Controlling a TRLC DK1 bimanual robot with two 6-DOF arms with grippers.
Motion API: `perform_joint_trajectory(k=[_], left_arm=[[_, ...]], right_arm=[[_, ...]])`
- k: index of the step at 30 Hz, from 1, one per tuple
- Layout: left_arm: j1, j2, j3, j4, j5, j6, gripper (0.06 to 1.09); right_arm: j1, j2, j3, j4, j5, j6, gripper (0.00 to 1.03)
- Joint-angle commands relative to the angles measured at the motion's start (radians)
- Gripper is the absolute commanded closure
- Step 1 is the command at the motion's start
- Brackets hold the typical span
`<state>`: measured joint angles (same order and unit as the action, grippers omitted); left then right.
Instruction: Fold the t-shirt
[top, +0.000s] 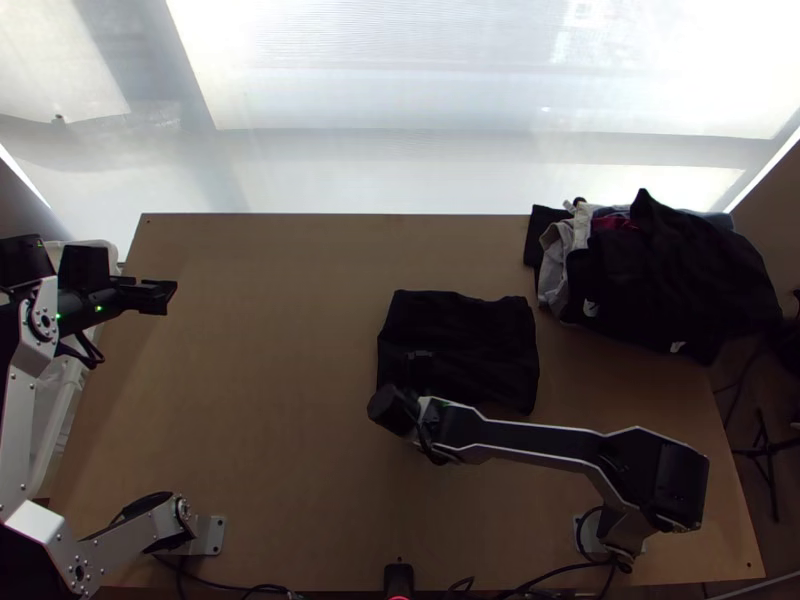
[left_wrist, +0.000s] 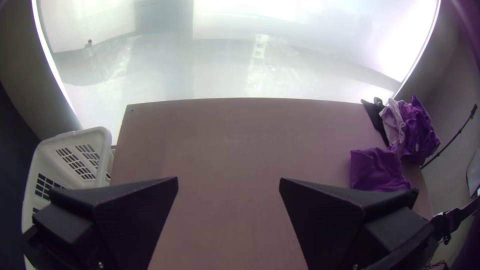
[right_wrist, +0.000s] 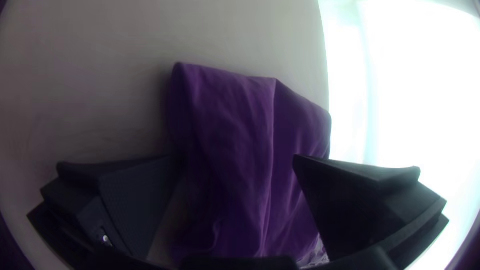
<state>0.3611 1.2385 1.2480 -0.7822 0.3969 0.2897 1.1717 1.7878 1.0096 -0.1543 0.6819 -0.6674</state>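
- Currently, the black cloth t-shirt (top: 480, 335) lies on the light wooden table (top: 260, 400), right of its middle, folded into 1 compact, roughly rectangular bundle with soft wrinkles over its top.
- The right gripper (top: 418, 358), with its 2 wide flat black fingers, is at the t-shirt's near left part; its fingers stand apart, and the right wrist view shows cloth in the gap between them. I cannot tell if either of the 2 touches it.
- The left gripper (top: 160, 293) is at the table's left side, well apart from the t-shirt; its 2 flat black fingers are spread, with bare tabletop seen between them.
- At the far right corner, 1 heaped pile of black, grey and dark red clothes (top: 670, 270) sits just beside the t-shirt and reaches past the table's right edge.
- Beside the table's left edge stands 1 white plastic basket with slotted walls (left_wrist: 102, 134).
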Motion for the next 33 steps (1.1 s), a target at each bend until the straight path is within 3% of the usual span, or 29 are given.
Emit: perform_joint_trajectory(k=[1, 11, 17, 19, 21, 24, 25, 33], left_arm=[[0.036, 0.007, -0.009, 0.003, 0.028, 0.025, 0.10], [0.050, 0.003, -0.025, 0.001, 0.034, 0.045, 0.10], [0.059, 0.001, -0.027, 0.001, 0.036, 0.054, 0.10], [0.059, 0.001, -0.024, 0.001, 0.034, 0.054, 0.10], [0.064, 0.001, -0.021, 0.001, 0.036, 0.054, 0.10], [0.078, -0.002, -0.021, 0.001, 0.034, 0.055, 0.10], [0.084, -0.004, -0.021, 0.001, 0.034, 0.057, 0.10], [0.113, -0.024, 0.008, -0.014, 0.037, 0.037, 0.10]], right_arm=[[-0.044, 0.032, -0.012, 0.036, 0.008, -0.029, 0.03], [-0.099, 0.088, -0.049, 0.093, 0.008, -0.031, 0.03], [-0.149, 0.153, -0.037, 0.217, 0.039, -0.126, 0.05], [-0.158, 0.170, -0.019, 0.229, 0.041, -0.129, 0.20], [-0.162, 0.171, -0.012, 0.262, 0.041, -0.130, 0.56], [-0.175, 0.173, -0.009, 0.351, 0.042, -0.176, 0.96], [-0.184, 0.173, -0.009, 0.389, 0.045, -0.198, 1.00], [-0.305, 0.032, 0.110, 0.542, 0.068, -0.325, 1.00]])
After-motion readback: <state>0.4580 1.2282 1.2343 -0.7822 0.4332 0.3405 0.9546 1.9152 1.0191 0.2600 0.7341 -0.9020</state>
